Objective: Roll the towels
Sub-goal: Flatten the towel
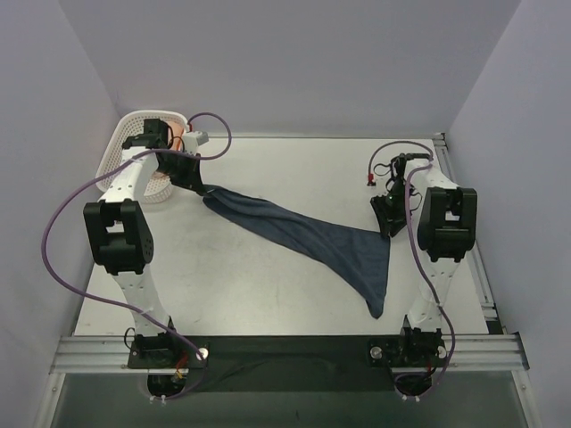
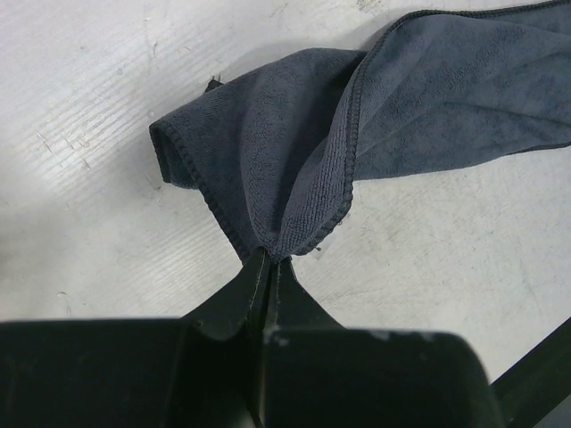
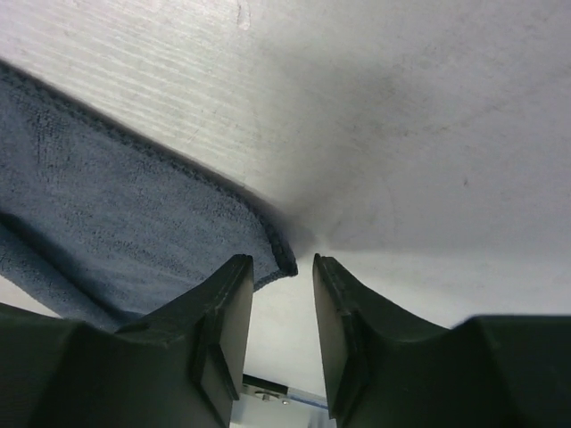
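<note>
The dark navy towel [image 1: 303, 234] lies stretched across the table from far left to near right. My left gripper [image 1: 192, 176] is shut on its left corner; in the left wrist view the jaws [image 2: 269, 259] pinch the bunched hem of the towel [image 2: 294, 152]. My right gripper [image 1: 389, 218] is open beside the towel's right corner; in the right wrist view the towel's corner [image 3: 284, 259] sits just in front of the gap between the fingers [image 3: 283, 267], not clamped. An orange towel [image 1: 178, 135] shows only as a sliver in the basket behind the left arm.
A white lattice basket [image 1: 134, 134] stands at the far left corner behind the left arm. Purple cables loop over both arms. A metal rail [image 1: 285, 352] runs along the near edge, and another runs along the table's right side [image 1: 464, 214].
</note>
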`<state>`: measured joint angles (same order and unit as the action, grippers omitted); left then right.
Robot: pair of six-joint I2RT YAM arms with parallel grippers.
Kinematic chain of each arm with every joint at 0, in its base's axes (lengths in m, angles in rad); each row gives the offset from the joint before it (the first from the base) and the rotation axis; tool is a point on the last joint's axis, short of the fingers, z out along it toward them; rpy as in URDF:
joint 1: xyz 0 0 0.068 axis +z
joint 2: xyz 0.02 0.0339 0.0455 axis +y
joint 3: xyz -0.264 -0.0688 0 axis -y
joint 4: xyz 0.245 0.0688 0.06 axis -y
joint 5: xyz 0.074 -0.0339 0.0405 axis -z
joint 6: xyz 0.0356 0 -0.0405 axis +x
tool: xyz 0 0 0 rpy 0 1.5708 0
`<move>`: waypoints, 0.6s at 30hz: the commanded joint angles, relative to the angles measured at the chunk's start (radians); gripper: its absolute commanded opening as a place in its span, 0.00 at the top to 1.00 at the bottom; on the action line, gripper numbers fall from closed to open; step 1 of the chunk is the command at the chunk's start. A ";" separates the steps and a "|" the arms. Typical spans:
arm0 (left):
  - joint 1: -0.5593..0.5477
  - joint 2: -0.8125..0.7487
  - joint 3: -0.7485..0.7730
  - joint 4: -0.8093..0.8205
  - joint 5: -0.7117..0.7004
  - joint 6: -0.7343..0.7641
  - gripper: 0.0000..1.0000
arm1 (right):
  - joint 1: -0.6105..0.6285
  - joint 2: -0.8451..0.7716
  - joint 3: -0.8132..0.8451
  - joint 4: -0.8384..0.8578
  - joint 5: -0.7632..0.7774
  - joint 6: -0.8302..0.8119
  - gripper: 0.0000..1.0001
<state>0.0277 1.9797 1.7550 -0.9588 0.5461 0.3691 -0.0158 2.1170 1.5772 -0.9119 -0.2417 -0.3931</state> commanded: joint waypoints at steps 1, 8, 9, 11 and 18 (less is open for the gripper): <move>0.001 0.007 0.060 -0.008 0.017 -0.013 0.98 | 0.005 0.003 -0.023 -0.035 0.001 0.016 0.69; 0.001 0.010 0.084 -0.018 -0.014 -0.021 0.98 | -0.013 -0.002 -0.051 -0.033 -0.018 0.011 1.00; 0.000 0.011 0.092 -0.023 -0.018 -0.022 0.99 | -0.021 -0.024 -0.049 -0.031 -0.016 0.008 1.00; 0.001 0.010 0.119 -0.035 -0.025 -0.022 1.00 | -0.048 -0.055 -0.020 -0.036 -0.018 0.005 1.00; 0.003 0.021 0.230 -0.073 -0.025 -0.035 1.00 | -0.105 -0.215 0.125 -0.051 -0.051 -0.015 1.00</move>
<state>0.0277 1.9976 1.9049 -1.0092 0.5224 0.3439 -0.1047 2.0518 1.6096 -0.9058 -0.2680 -0.3901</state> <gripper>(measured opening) 0.032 0.034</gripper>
